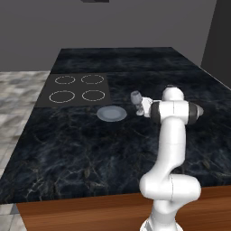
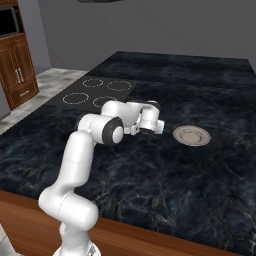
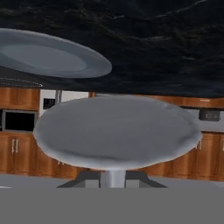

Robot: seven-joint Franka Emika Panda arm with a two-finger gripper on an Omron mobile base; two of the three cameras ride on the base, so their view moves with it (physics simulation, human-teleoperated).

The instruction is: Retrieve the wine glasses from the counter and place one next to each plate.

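I see my gripper [image 1: 140, 106] clamped on the stem of 1 wine glass [image 1: 136, 97], carried tilted above the black island top [image 1: 81, 144], just right of the grey-blue plate [image 1: 112, 113]. The beige plate [image 2: 191, 135] lies farther right, well apart.

One wine glass [image 1: 136, 100] is in sight, at the arm's tool. Two plates lie on the black tabletop [image 1: 81, 144]: a grey-blue plate [image 1: 111, 113] and a beige plate [image 2: 191, 135]. Four white dotted burner rings [image 1: 79, 88] sit at about eleven o'clock from the grey-blue plate.
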